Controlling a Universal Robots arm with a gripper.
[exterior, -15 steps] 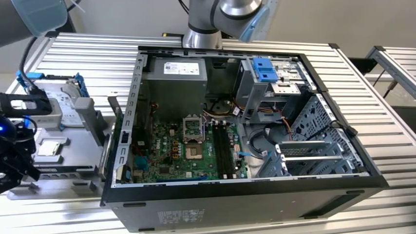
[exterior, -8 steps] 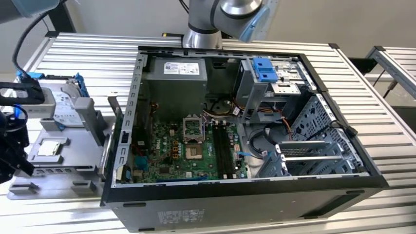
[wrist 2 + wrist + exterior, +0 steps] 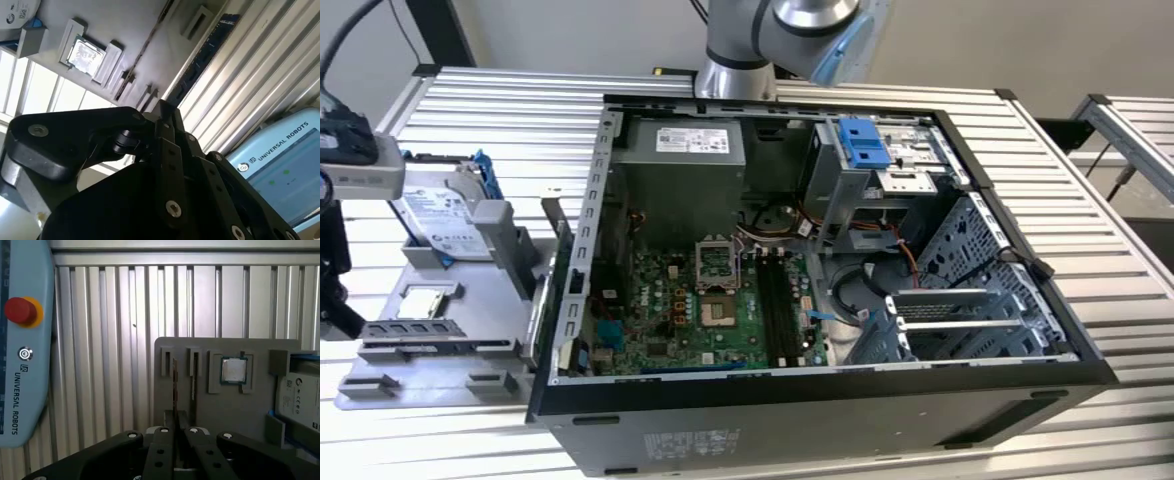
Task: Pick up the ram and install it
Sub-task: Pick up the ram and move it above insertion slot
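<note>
We see the ram (image 3: 411, 328) just above the tray (image 3: 480, 292), its long axis running left-right in the exterior view. Our gripper (image 3: 175, 416) is closed on the ram.

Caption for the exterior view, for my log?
Open computer case on a slatted table, ram held just above the grey tray at the exterior view's left.

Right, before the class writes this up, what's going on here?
A robot arm's gripper hangs just above a grey parts tray, which sits on the slatted table at the exterior view's left of an open computer case. The ram is held in the gripper above the tray, not yet installed. A processor and a hard drive rest in the tray.
</note>
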